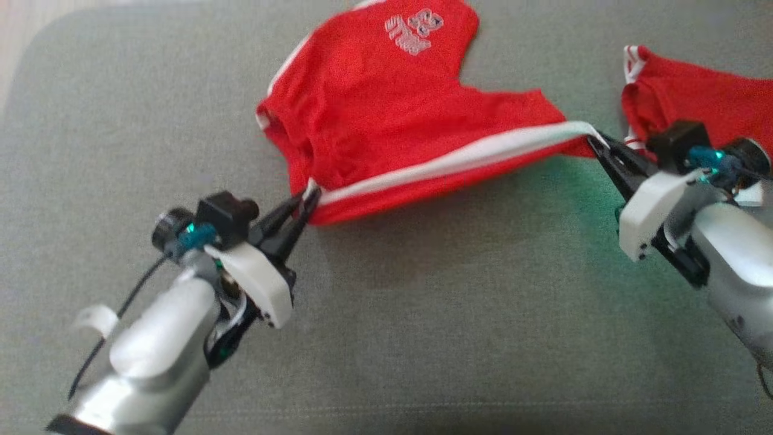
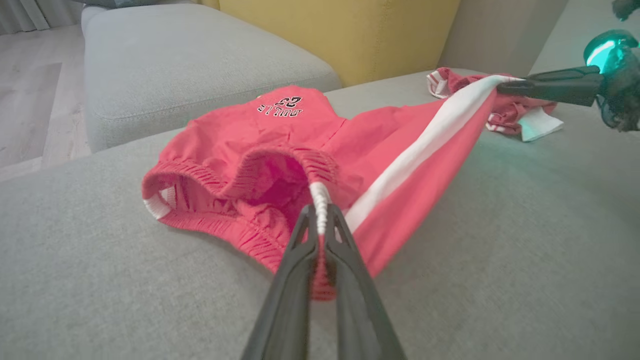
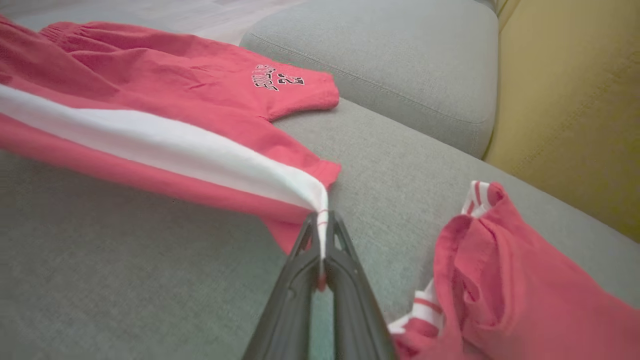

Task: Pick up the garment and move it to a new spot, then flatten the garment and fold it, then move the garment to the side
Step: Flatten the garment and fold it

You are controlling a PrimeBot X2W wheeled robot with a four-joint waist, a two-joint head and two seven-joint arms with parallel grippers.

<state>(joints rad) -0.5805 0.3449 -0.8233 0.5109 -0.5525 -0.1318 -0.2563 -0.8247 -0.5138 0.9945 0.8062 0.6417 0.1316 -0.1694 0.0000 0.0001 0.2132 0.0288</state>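
Your left hand (image 1: 307,200) pinches the red shorts (image 1: 374,115) at seven o'clock, your right hand (image 1: 596,142) at three o'clock (white stripe (image 1: 459,160) taut between them).

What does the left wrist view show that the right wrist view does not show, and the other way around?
Left wrist view: the left pincer, shut on the gathered waistband of the red shorts, and the open waist. Right wrist view: the pinched leg hem corner, seen close. Both: the right pincer, shut on the white stripe, the printed logo, the second red garment, the grey sofa and the yellow backrest.
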